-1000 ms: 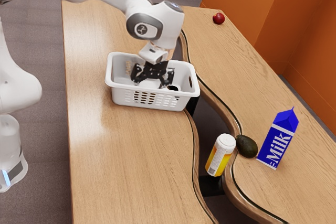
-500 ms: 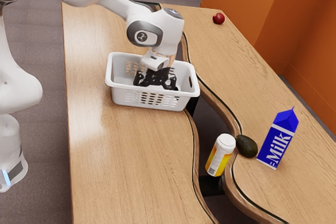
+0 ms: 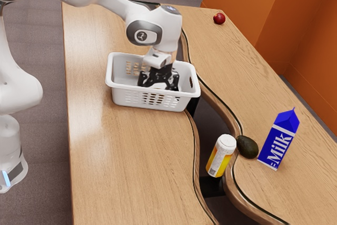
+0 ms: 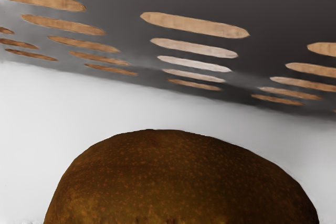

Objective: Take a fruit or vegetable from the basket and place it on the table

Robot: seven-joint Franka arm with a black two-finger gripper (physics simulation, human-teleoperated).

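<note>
Wrist view: rounded, speckled brown produce [image 4: 178, 179] under my black hand [image 3: 159, 79], inside the white plastic basket [image 3: 122, 97]; spread or pinching, I can't tell.

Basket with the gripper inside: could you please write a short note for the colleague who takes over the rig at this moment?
Gripper: low inside the white basket; whether it grips anything, I cannot tell.
Job's things: a brown, speckled fruit or vegetable is in the basket, just under or at the gripper.
Done: the gripper is down at the item.
Left: confirm the grip, lift the item over the rim, put it on the table and release.
Outside the basket: apple, avocado, milk carton, bottle.
</note>
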